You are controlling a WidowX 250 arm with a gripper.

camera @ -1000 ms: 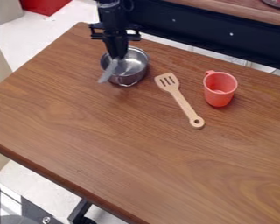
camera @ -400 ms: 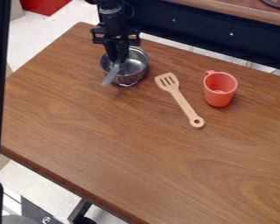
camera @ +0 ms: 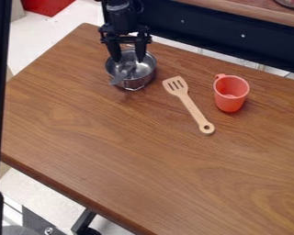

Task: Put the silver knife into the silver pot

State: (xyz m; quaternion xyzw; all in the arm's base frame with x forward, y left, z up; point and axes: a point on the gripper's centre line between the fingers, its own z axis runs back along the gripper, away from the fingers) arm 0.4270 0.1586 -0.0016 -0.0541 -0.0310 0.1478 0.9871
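Observation:
The black gripper point(camera: 128, 60) hangs over the far rim of the silver pot at the upper left of the table, its two fingers spread apart and open. Below it, the silver knife point(camera: 117, 80) lies in the pot, its blade leaning across the near left rim and poking out a little. The silver pot point(camera: 144, 75) stands upright on the table.
A wooden slotted spatula point(camera: 193, 109) lies to the right of the pot. Beyond it stands a red cup point(camera: 230, 94). The brown table point(camera: 125, 151) ends at a dark panel point(camera: 217, 39) along the back.
The gripper's fingers have opened and let go of the knife. The knife has dropped down into the pot, with less of its blade past the rim. The pot has stayed in place.

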